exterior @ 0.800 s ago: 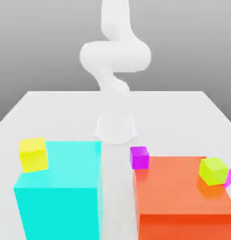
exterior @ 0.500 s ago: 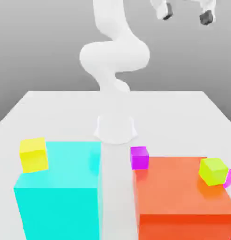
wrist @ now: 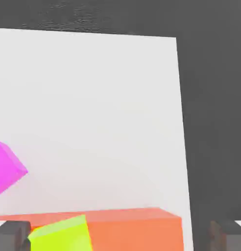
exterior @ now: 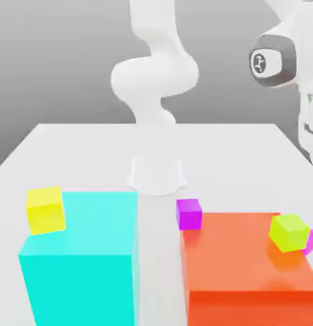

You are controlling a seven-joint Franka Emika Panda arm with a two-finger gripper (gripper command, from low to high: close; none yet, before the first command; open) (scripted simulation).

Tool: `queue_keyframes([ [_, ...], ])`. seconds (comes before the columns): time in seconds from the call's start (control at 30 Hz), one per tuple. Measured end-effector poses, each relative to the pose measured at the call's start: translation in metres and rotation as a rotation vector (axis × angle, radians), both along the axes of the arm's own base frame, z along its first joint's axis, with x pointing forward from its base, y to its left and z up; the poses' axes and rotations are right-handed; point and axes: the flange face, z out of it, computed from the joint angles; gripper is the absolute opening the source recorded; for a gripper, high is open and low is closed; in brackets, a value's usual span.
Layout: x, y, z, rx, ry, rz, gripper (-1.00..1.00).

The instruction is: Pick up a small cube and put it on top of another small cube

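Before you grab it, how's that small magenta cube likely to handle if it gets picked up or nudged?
The magenta cube looks rigid, with flat faces and crisp edges, so it probably won't squash. It's much smaller than the orange block, so likely easy to lift. Its plain glossy faces might slip a little, and a nudge would probably slide it rather than roll it.

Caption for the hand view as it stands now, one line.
Open gripper above the lime-yellow cube and orange block, pinkish-magenta cube on the white table.
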Motion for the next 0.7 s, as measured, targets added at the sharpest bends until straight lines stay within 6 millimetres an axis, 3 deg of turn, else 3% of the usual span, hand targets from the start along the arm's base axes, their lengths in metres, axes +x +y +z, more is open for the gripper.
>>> queue_keyframes([
  [0.07,-0.021,0.014,-0.030,-0.045,0.015,0.132,0.00],
  [0.23,-0.066,0.027,-0.101,-0.156,0.046,0.422,0.00],
  [0.4,-0.073,0.030,-0.161,-0.173,0.051,0.471,0.00],
  [0.43,-0.074,0.029,-0.170,-0.173,0.052,0.472,-1.00],
  [0.63,-0.074,0.029,-0.175,-0.175,0.054,0.472,-1.00],
  [0.7,-0.074,0.029,-0.163,-0.175,0.053,0.473,-1.00],
])
